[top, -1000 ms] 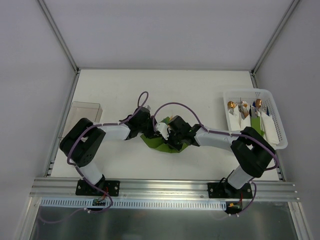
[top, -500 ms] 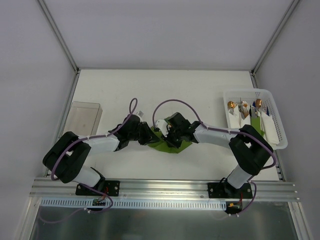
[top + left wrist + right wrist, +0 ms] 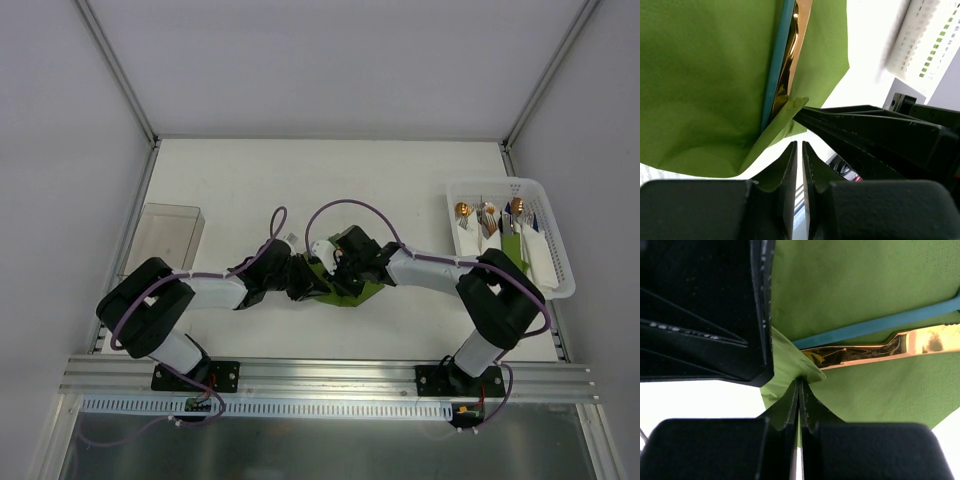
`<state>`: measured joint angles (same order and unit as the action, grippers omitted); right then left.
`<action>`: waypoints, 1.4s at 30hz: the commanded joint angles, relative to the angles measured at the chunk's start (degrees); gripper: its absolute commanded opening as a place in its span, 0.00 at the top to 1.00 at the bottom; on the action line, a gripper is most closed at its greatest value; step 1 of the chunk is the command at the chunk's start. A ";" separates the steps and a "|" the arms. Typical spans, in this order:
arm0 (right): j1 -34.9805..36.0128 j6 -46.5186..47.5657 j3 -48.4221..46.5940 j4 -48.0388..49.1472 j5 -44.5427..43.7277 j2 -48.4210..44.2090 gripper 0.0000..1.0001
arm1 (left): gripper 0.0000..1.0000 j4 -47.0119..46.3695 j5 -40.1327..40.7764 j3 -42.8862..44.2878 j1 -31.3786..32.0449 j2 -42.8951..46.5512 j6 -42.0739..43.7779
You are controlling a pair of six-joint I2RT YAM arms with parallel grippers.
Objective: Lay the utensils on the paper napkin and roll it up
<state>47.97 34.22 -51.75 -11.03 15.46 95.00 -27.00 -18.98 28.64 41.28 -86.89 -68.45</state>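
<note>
Crowding the paper napkin [image 3: 352,292] mid-table, both grippers mask it from above; a white basket [image 3: 560,268] sits right. The right gripper [image 3: 799,385] pinches the napkin's edge. The left gripper [image 3: 799,150] is nearly clenched, its hold unclear. The utensils [image 3: 875,347] lie parallel on the napkin.

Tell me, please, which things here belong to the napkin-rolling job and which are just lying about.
Part of the job:
paper napkin
utensils lying on it
left gripper and right gripper, both at the napkin's edge

Just lying about:
white basket, far right
clear box, far left
</note>
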 commanded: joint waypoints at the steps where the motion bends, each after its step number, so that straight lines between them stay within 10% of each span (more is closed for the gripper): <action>1: -0.42 -0.99 -1.69 -1.63 0.00 0.27 1.00 | 0.92 -2.27 1.58 0.36 0.21 -1.17 -1.95; 24: -3.57 -1.78 -7.05 -7.69 3.69 -0.42 1.00 | 1.00 -15.62 5.45 -8.60 -0.85 -10.14 -16.37; 31: -14.89 -5.12 -11.97 -17.96 12.13 -3.77 0.75 | 1.00 -13.96 6.94 -8.78 -0.85 -8.82 -16.46; 42: -26.87 -7.23 -16.01 -32.48 16.01 4.48 0.64 | 1.00 -11.67 6.68 -7.46 -0.85 -9.26 -16.02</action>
<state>21.82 28.67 -65.47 -37.80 29.63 97.84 -43.81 -15.64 21.08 40.80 -95.74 -85.10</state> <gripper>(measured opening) 0.359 0.006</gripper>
